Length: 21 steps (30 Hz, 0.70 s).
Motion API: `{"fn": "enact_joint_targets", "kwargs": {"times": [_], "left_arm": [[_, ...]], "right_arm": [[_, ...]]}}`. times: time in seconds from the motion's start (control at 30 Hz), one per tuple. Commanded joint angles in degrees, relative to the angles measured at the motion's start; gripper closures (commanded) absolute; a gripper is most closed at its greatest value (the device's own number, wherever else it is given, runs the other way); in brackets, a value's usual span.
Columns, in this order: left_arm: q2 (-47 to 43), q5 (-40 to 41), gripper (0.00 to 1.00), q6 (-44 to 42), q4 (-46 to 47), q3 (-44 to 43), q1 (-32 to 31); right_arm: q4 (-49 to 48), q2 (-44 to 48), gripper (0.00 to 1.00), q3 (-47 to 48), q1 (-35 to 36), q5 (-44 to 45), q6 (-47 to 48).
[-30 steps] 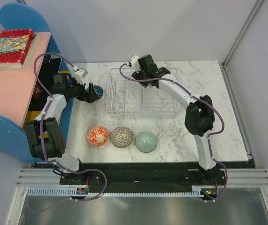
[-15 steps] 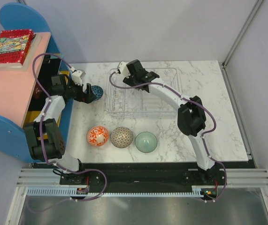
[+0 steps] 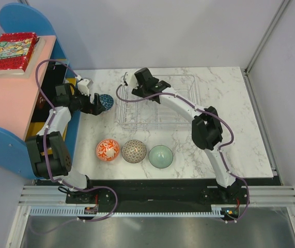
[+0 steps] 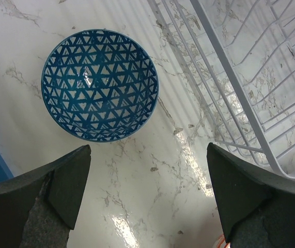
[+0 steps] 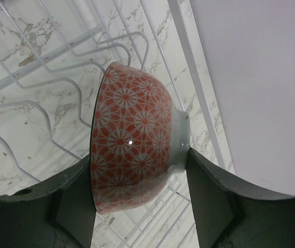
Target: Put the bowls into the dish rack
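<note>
swung the right gripper leftward over the last second, from above the middle of the rack to its far left corner. drew the left gripper back a little to the left, uncovering more of the blue bowl. probably meant a first bowl was about to be slotted at the rack's left end, with four not yet loaded.

pinched the red bowl on edge, rim against one finger and foot against the other, jaws about two-thirds spread, just above the rack wires. spread the left jaws fully over the blue bowl, which stood on the table just beside the rack, and gripped and touched nothing. left the orange bowl, lattice bowl and mint bowl in a row on the table, apart from the rack.
</note>
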<state>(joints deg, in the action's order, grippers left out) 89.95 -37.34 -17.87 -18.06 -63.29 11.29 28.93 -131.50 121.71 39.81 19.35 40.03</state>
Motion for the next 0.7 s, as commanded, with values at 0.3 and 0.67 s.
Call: {"fn": "enact_joint_targets", "kwargs": {"times": [0.3, 0.67], "left_arm": [[-1.7, -1.1, 0.00, 0.6, 1.5, 1.7, 1.2], [-1.2, -1.5, 0.00, 0.5, 1.4, 1.9, 1.5]], "right_arm": [[-5.7, -2.9, 1.00, 3.1, 2.1, -0.5, 7.8], [-7.0, -1.7, 0.33, -1.0, 2.5, 0.6, 9.1]]}}
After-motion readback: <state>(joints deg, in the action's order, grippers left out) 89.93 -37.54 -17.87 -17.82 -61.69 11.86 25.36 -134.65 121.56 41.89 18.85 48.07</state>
